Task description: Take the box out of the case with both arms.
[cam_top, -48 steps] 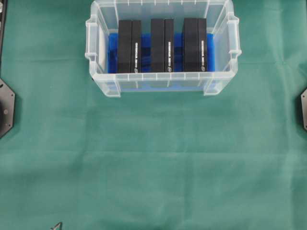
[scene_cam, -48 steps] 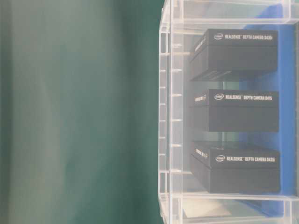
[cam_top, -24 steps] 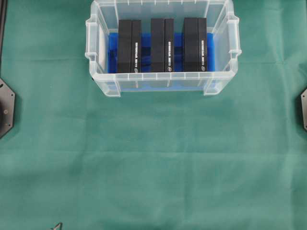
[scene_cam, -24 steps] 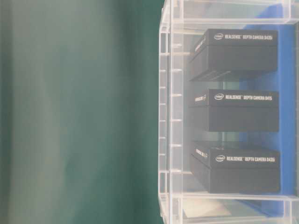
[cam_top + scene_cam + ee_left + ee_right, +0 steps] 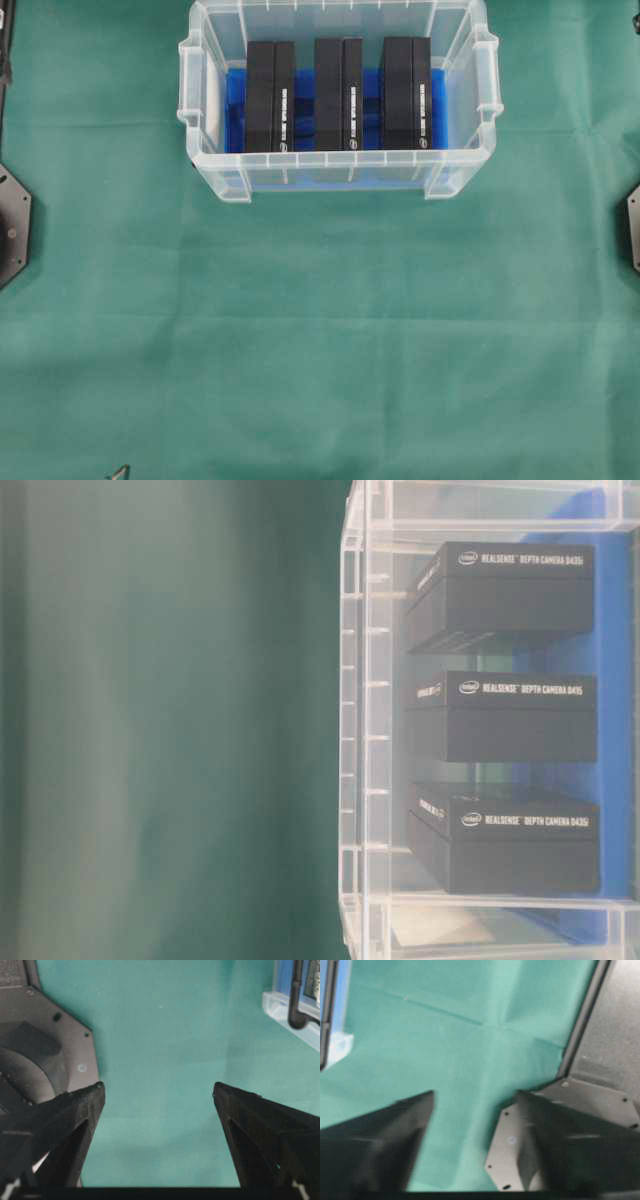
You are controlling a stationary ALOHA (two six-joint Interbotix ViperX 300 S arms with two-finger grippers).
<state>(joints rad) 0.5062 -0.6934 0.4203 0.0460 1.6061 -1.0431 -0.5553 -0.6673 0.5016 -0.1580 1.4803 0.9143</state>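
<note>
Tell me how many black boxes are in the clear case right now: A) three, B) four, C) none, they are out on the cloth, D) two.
A: the overhead view shows three black boxes standing side by side inside the case, and the table-level view shows the same three behind its clear wall.

case (image 5: 337,170): clear plastic bin, blue sheet on its floor, sitting on the green cloth at the far middle of my table.
boxes: three black RealSense camera boxes (image 5: 339,94) inside, on edge, side by side, gaps between.
</note>
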